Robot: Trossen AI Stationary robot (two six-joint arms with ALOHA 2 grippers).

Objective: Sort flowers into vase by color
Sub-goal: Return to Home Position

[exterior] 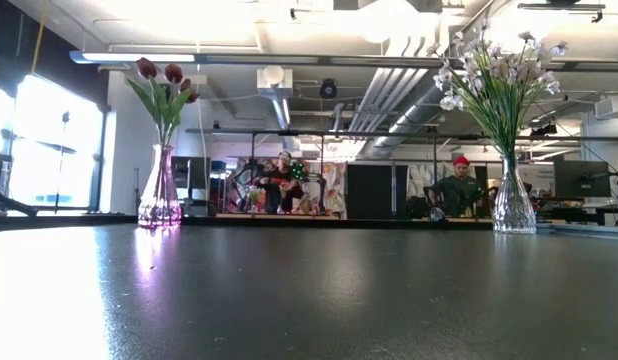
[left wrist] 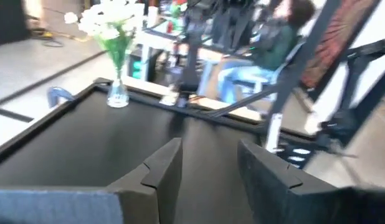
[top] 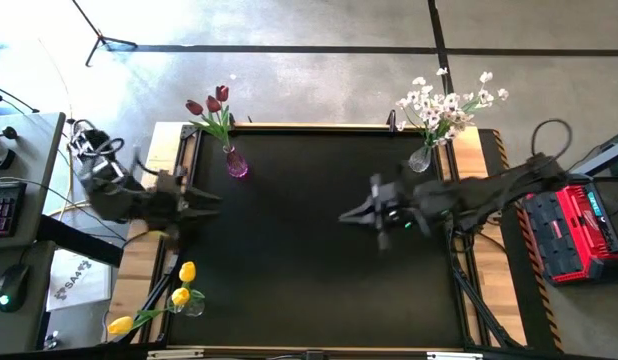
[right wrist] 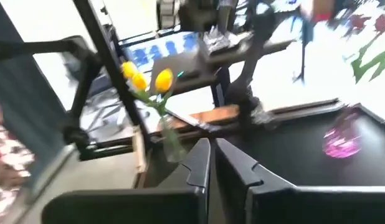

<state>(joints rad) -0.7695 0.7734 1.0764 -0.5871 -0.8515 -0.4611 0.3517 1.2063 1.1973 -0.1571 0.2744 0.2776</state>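
Inspector: Yellow tulips [top: 187,271] stand nearest, three blooms in a clear vase [top: 195,305] at the near left corner of the bench [top: 309,280]. One bloom leans out past the edge.

Clerk: And the tools?

Inspector: Both are mid-bench. Left tool [left wrist: 209,150] sits by the left edge, fingers parted with a plain gap and nothing between them. Right tool [right wrist: 212,146] hangs right of centre, fingers almost touching with only a slit showing, nothing held.

Clerk: Far edge?

Inspector: Dark red tulips [top: 211,103] stand upright in a pink vase [top: 236,163] at the far left. White blossoms [top: 449,103] stand in a second clear vase [top: 420,158] at the far right. The two vases are well apart.

Clerk: Beyond the bench?

Inspector: Open workshop. A person in a red cap [exterior: 460,185] and another person [exterior: 282,178] are far back in the room.
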